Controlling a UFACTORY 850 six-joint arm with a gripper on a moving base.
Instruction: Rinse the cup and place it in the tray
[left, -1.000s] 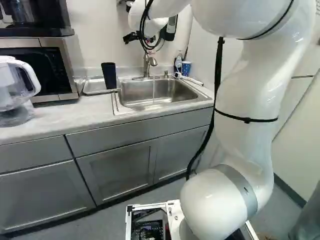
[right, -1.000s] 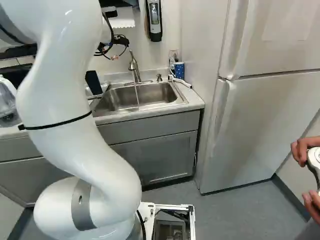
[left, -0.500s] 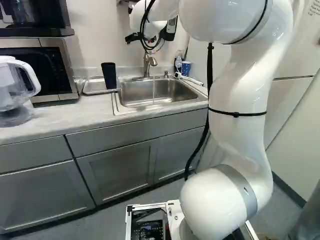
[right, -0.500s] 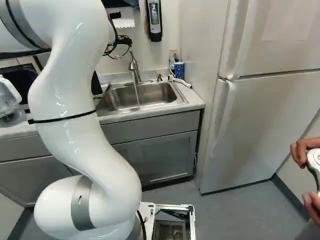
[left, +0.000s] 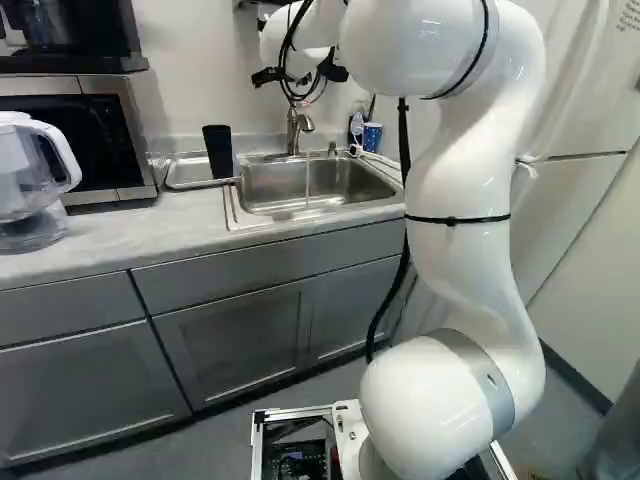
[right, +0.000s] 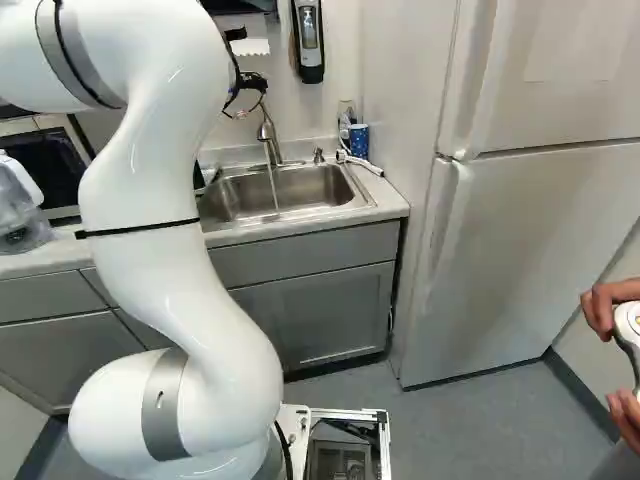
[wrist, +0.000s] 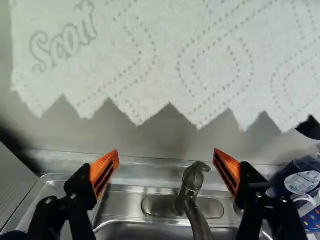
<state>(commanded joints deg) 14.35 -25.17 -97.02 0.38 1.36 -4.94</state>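
Observation:
My gripper is over the sink's back edge by the faucet. In the wrist view the gripper stands wide open, the faucet beyond the gap, nothing held. A dark cup stands in the metal tray left of the sink. In the wrist view the tray lies beside one finger. A thin stream of water falls from the faucet into the sink.
A hanging paper towel is close ahead of the gripper. A patterned blue cup and a bottle stand behind the sink's right corner. Microwave and pitcher are at the left, a fridge at the right.
The arm's upper links have swung left in the left base view and right in the right base view. The gripper has shifted only slightly. Base and cup have stayed put.

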